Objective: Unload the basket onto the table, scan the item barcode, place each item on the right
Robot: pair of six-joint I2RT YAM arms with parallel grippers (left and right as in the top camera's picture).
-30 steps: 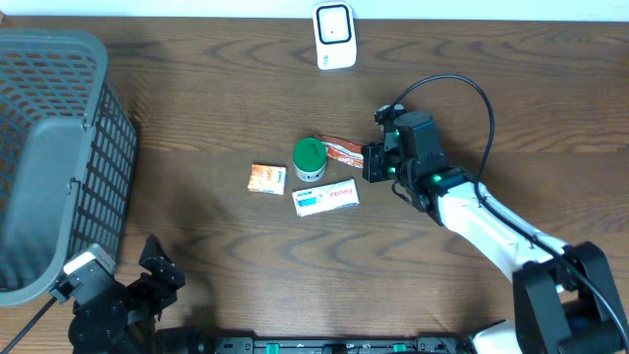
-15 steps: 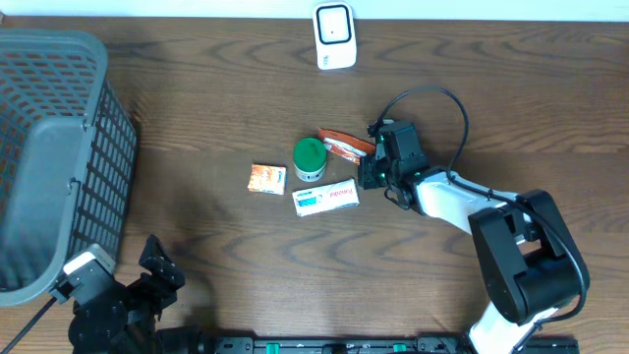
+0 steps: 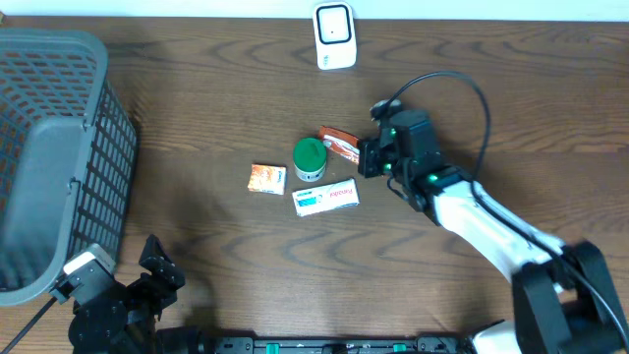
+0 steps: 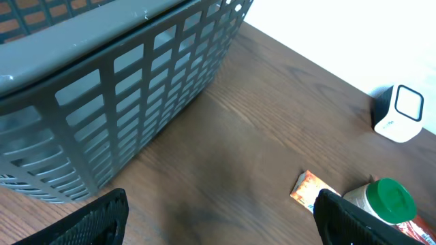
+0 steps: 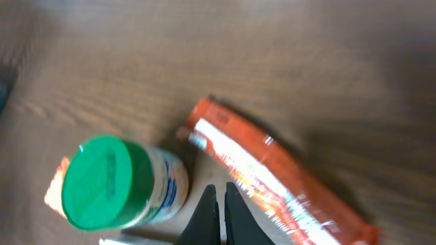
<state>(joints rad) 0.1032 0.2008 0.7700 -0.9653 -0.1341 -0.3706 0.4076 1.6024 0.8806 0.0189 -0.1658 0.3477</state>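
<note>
Several items lie mid-table: a jar with a green lid (image 3: 309,158), an orange-red wrapper (image 3: 340,146) to its right, a small orange packet (image 3: 267,178) and a white box (image 3: 326,198). A white scanner (image 3: 334,36) stands at the far edge. My right gripper (image 3: 362,157) is at the wrapper's right end. In the right wrist view the right gripper (image 5: 219,203) is shut with nothing in it, its tips between the jar (image 5: 116,184) and the wrapper (image 5: 272,177). My left gripper (image 4: 218,224) is open over bare wood at the near left.
A large grey basket (image 3: 59,157) fills the left side, and its slatted wall (image 4: 136,88) is close in the left wrist view. That view also shows the scanner (image 4: 400,112), the small orange packet (image 4: 310,192) and the jar (image 4: 385,201) to the right.
The right arm swung about and its shut gripper has ended almost where it began, against the wrapper's right end. The wrapper shifted slightly. The left arm is still.
</note>
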